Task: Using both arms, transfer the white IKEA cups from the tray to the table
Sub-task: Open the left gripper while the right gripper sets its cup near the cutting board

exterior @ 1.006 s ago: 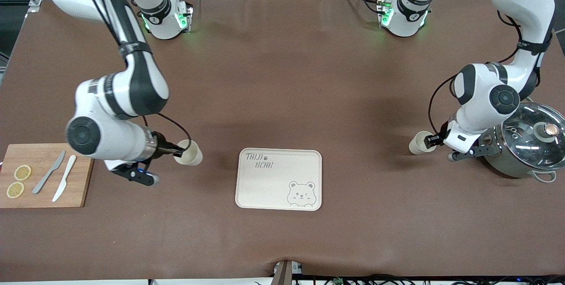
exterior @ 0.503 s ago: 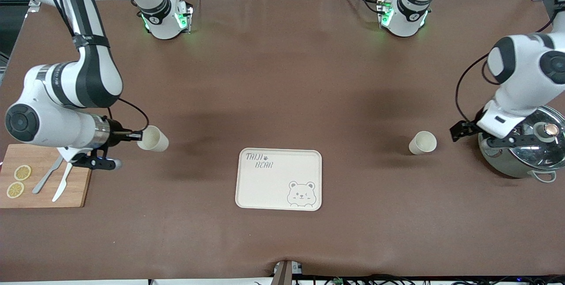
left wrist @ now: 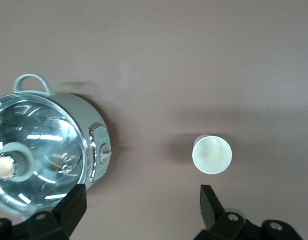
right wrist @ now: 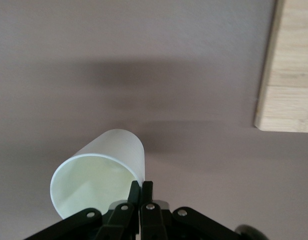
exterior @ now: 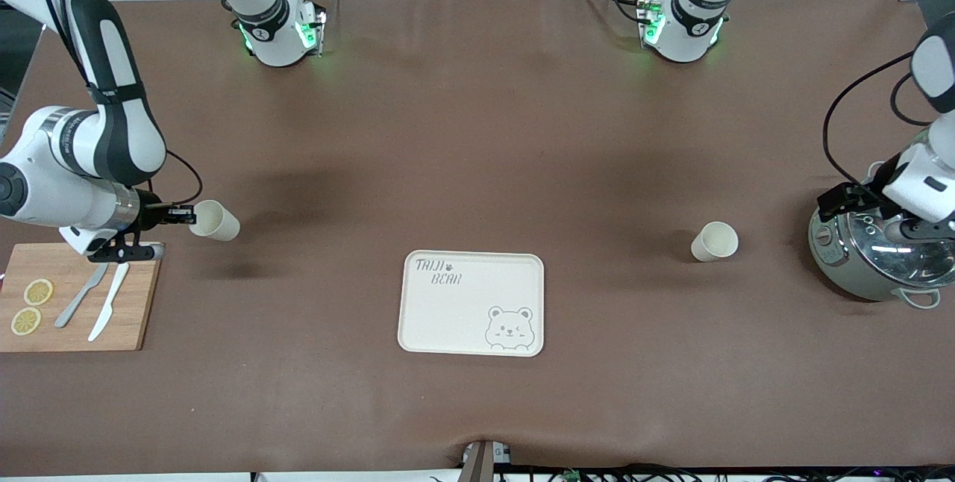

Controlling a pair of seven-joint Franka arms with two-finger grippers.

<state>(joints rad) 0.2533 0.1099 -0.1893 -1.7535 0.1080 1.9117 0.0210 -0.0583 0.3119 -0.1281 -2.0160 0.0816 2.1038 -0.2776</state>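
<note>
Cup (exterior: pixel 715 241) on table (exterior: pixel 477 131) near pot (exterior: pixel 880 258) under open left gripper (exterior: pixel 847 198) — right gripper (exterior: pixel 181 216) pinching 1 cup (exterior: pixel 215 220) beside cutting board (exterior: pixel 82 318)

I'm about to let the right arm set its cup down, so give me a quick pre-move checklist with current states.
1. Right gripper shut on held cup by its rim: ok.
2. Held cup upright: not ok, tilted.
3. Table under the held cup bare, cutting board just beside: ok.
4. Tray has no cups left: ok.
5. Other cup standing upright on table: ok.
6. Left gripper open, over the pot, apart from other cup: ok.
</note>
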